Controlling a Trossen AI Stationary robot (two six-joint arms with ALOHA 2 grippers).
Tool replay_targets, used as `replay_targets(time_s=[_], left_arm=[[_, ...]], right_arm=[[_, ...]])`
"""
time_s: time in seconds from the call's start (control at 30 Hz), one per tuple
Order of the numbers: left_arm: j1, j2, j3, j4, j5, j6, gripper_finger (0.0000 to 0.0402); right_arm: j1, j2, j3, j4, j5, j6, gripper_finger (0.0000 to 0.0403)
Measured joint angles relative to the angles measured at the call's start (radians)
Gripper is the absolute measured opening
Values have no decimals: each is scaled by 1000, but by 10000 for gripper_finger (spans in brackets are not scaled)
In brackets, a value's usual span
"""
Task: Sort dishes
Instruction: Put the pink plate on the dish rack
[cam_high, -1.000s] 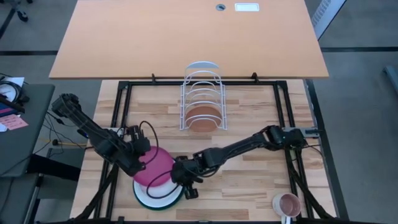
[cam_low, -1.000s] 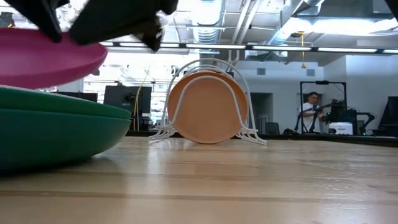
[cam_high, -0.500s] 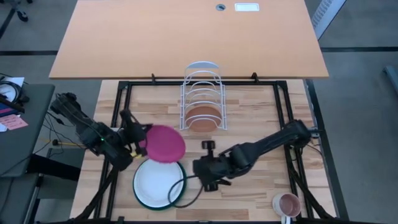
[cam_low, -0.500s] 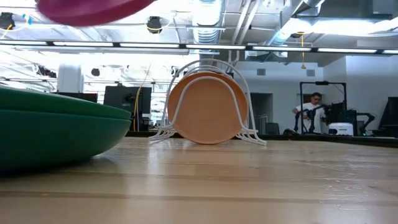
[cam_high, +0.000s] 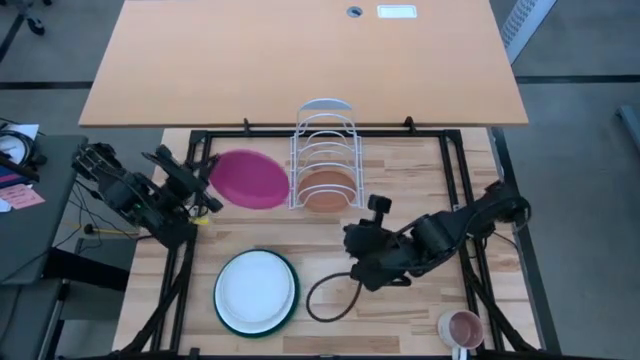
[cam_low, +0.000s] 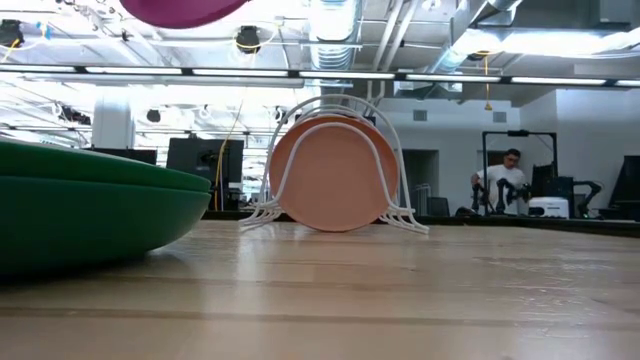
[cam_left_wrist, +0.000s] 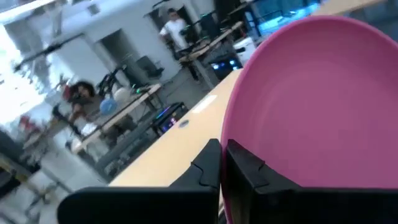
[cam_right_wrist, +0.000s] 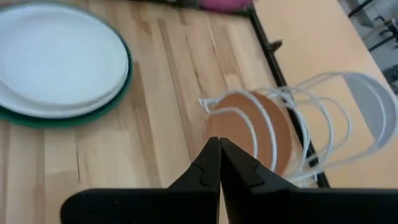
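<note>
**Ana:** Left gripper (cam_high: 205, 190) was clamped on the rim of the magenta plate (cam_high: 247, 179), holding it up in the air just beside the left side of the white wire rack (cam_high: 325, 150). In the left wrist view the two fingers (cam_left_wrist: 249, 171) pinched the plate's edge, with the plate tilted up on edge.

**Ben:** And the right gripper (cam_right_wrist: 219, 163)?

**Ana:** Its fingers were pressed together on nothing. That arm hung over the middle of the table, in front of the rack, well apart from the plates.

**Ben:** How far along was the sorting?

**Ana:** I'd judge under halfway. The terracotta plate (cam_high: 325, 186) already stood upright in a front slot of the rack. The white plate (cam_high: 255, 287) lay flat inside the dark green plate (cam_high: 292, 303) near the table's front edge, both untouched. A small pink mug (cam_high: 463, 326) sat at the front right corner.

**Ben:** So what was left?

**Ana:** By my reckoning, slotting the magenta plate behind the terracotta one, then the white, then the green. Slots further back looked free.
</note>
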Motion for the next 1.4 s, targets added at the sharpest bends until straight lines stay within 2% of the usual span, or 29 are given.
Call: replay_targets(time_s=[0.2,0.33,0.4,0.47,0.57,0.67,0.73,0.93,1.1,1.2,1.3,1.4], left_arm=[[130,-47,0,56,-7,20,0],[125,-57,0,83,-1,19,0],[106,-54,0,135,36,63,0],[86,-40,-4,217,140,130,0],[70,-10,-27,433,290,307,0],[68,9,-50,666,564,483,0],[74,32,-63,822,683,586,0],[136,94,-79,1186,695,905,0],[220,102,-78,1443,791,1079,0],[271,81,-78,1504,793,1160,0],[330,34,-78,1521,803,1170,0],[390,-35,-78,1492,872,1141,0]], right_arm=[[-12,26,0,-10,2,2,8],[-26,35,0,-32,0,3,8],[-32,40,0,-31,0,3,8],[-37,42,0,-37,-1,3,8],[-31,44,0,-42,-5,4,8],[-20,43,0,-50,-5,6,8],[-4,43,0,-77,-8,22,8],[67,35,0,-272,-10,237,8],[128,23,1,-227,-6,227,8],[146,20,2,-239,-3,230,8],[153,22,2,-241,0,231,8],[147,22,2,-242,2,231,8]])
